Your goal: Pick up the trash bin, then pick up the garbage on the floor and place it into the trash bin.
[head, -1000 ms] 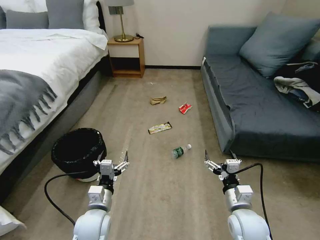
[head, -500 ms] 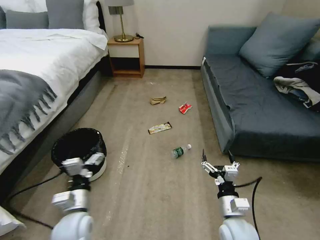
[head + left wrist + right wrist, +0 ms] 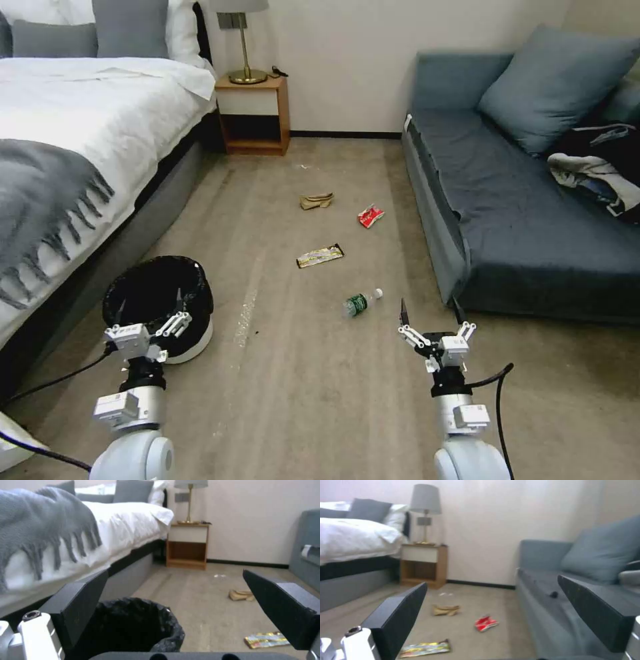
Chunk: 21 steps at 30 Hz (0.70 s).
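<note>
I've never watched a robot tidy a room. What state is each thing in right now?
Trash bin: upright on the floor, black liner open, not held.
Bottle: lying down, capped.
Long wrapper: flat on the carpet.
Red packet: crumpled.
Paper bag: flattened.
Left gripper: open, in front of the bin.
Right gripper: open, empty.

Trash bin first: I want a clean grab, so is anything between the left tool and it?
Nothing visible. The left tool, open, hovers just in front of the trash bin with bare carpet beneath. The bed flanks the bin, and the garbage lies off toward the sofa side.

Trash bin (image 3: pixel 159 293) left of garbage (image 3: pixel 320 256)
</note>
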Motion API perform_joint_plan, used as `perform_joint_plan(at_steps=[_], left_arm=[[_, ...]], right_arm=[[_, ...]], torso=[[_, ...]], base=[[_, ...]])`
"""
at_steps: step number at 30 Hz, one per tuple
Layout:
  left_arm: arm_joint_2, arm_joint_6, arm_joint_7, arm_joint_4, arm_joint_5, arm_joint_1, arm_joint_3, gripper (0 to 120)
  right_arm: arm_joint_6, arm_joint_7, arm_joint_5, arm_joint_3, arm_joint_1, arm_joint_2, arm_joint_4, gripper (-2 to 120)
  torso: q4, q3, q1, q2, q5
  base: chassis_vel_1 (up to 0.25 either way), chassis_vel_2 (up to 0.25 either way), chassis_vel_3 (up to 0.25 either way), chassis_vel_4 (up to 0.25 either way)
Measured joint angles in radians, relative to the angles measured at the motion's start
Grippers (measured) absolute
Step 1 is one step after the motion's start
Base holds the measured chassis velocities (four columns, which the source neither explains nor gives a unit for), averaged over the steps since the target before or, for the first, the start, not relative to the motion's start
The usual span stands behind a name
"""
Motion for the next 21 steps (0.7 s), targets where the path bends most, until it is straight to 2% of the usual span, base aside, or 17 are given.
perform_joint_plan(at_steps=[1,2,3,4,5,8,9,10,12,14,15,17,20,21], left_arm=[[0.002,0.008,-0.001,-0.002,-0.002,-0.002,0.000,100],[0.009,0.039,-0.007,-0.010,-0.010,-0.011,-0.001,100],[0.019,0.108,-0.033,-0.025,-0.028,-0.033,-0.009,100],[0.027,0.165,-0.060,-0.039,-0.057,-0.051,-0.018,100],[0.027,0.165,-0.060,-0.039,-0.057,-0.051,-0.018,100],[0.054,0.307,-0.131,-0.062,-0.145,-0.099,-0.039,100],[0.065,0.345,-0.149,-0.063,-0.172,-0.112,-0.042,100],[0.065,0.345,-0.149,-0.063,-0.172,-0.112,-0.042,100],[0.096,0.437,-0.213,-0.046,-0.234,-0.140,-0.051,100],[0.100,0.446,-0.223,-0.043,-0.241,-0.142,-0.052,100],[0.117,0.511,-0.291,-0.017,-0.312,-0.161,-0.059,100],[0.121,0.524,-0.310,-0.005,-0.337,-0.167,-0.062,100],[0.134,0.539,-0.357,0.071,-0.434,-0.200,-0.086,100],[0.134,0.539,-0.357,0.071,-0.434,-0.200,-0.086,100]], right_arm=[[-0.013,-0.012,0.020,0.000,-0.001,-0.003,0.008,100],[-0.079,-0.040,0.096,-0.005,-0.009,-0.017,0.042,100],[-0.178,-0.023,0.168,-0.021,-0.019,-0.034,0.086,100],[-0.225,-0.007,0.171,-0.025,-0.020,-0.042,0.101,100],[-0.225,-0.007,0.171,-0.025,-0.020,-0.042,0.101,100],[-0.233,-0.026,0.101,-0.020,-0.021,-0.049,0.108,100],[-0.235,-0.028,0.091,-0.022,-0.025,-0.049,0.115,100],[-0.235,-0.028,0.091,-0.022,-0.025,-0.049,0.115,100],[-0.227,-0.041,0.060,-0.025,-0.036,-0.047,0.127,100],[-0.224,-0.044,0.056,-0.025,-0.037,-0.046,0.127,100],[-0.200,-0.071,0.038,-0.022,-0.041,-0.046,0.127,100],[-0.195,-0.080,0.034,-0.020,-0.041,-0.046,0.125,100],[-0.176,-0.101,0.028,-0.017,-0.042,-0.049,0.116,100],[-0.176,-0.101,0.028,-0.017,-0.042,-0.049,0.116,100]], torso=[[-0.0001,0.000,0.000,0.000,0.0000],[0.0000,0.000,0.000,0.000,0.0000],[-0.0001,0.000,0.000,0.000,-0.0004],[-0.0002,0.000,0.000,0.000,-0.0001],[-0.0002,0.000,0.000,0.000,-0.0001],[0.0000,0.000,0.000,0.000,0.0000],[-0.0002,0.000,0.000,0.000,0.0001],[-0.0002,0.000,0.000,0.000,0.0001],[-0.0002,0.000,0.000,0.000,0.0000],[-0.0001,0.000,0.000,0.000,-0.0001],[-0.0001,0.000,0.000,0.000,0.0000],[-0.0001,0.000,0.000,0.000,0.0000],[-0.0001,0.000,0.000,0.000,-0.0002],[-0.0001,0.000,0.000,0.000,-0.0002]], base=[[0.000,0.000,0.000,0.000],[0.000,0.000,0.000,0.000],[0.000,0.000,0.000,0.000],[0.000,0.000,0.000,0.000],[0.000,0.000,0.000,0.000],[0.000,0.000,0.000,0.000],[0.000,0.000,0.000,0.000],[0.000,0.000,0.000,0.000],[0.000,0.000,0.000,0.000],[0.000,0.000,0.000,0.000],[0.000,0.000,0.000,0.000],[0.000,0.000,0.000,0.000],[0.000,0.000,0.000,0.000],[0.000,0.000,0.000,0.000]])
